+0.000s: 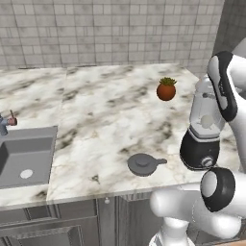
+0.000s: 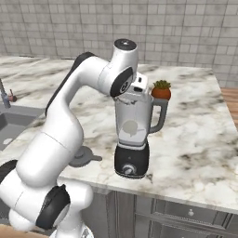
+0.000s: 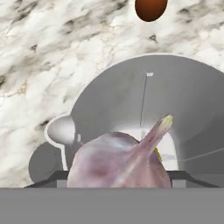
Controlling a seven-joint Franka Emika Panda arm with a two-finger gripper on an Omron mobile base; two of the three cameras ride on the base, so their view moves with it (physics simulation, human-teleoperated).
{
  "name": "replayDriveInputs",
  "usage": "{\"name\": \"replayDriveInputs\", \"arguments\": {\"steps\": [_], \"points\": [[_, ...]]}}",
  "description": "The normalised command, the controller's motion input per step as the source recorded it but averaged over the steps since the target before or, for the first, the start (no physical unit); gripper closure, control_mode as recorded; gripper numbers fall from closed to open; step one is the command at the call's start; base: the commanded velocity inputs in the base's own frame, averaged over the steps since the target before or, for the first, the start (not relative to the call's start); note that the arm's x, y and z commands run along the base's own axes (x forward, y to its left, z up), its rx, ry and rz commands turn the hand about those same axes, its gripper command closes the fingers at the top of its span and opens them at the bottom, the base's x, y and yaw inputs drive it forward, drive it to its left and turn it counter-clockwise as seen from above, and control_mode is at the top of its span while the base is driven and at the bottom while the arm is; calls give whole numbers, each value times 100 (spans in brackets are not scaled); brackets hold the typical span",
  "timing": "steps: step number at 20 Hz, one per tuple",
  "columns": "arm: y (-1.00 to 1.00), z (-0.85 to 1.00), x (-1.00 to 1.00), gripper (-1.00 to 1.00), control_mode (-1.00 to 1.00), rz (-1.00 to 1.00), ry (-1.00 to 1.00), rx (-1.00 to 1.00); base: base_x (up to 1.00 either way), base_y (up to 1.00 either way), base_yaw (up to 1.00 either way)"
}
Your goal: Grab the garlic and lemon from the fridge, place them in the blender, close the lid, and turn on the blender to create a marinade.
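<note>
The blender (image 2: 131,160) stands near the counter's front edge, its jar uncovered. My gripper (image 2: 132,122) reaches down into the jar from above and is shut on the garlic (image 3: 117,162), a pale purplish bulb seen in the hand view. The hand view looks down into the jar (image 3: 113,100), and a sliver of yellow (image 3: 156,154) shows just behind the garlic; whether it is the lemon I cannot tell. The dark grey lid (image 1: 142,164) lies flat on the counter left of the blender, partly behind my arm in the right base view (image 2: 88,157). The fridge is out of view.
A small potted plant (image 1: 166,89) in a red-brown pot stands behind the blender. A sink (image 1: 24,158) with a faucet (image 1: 6,122) is set into the counter at the far left. Marble counter (image 1: 105,110) stretches between them, with a tiled wall behind.
</note>
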Motion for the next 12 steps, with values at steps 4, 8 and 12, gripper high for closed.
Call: {"name": "replayDriveInputs", "arguments": {"steps": [4,8,12], "points": [[-37,-4,45,100,-100,15,0,0,0,0,0],[-26,-39,70,100,-100,15,4,0,0,0,0],[0,-91,65,100,-100,11,4,0,0,0,0]]}}
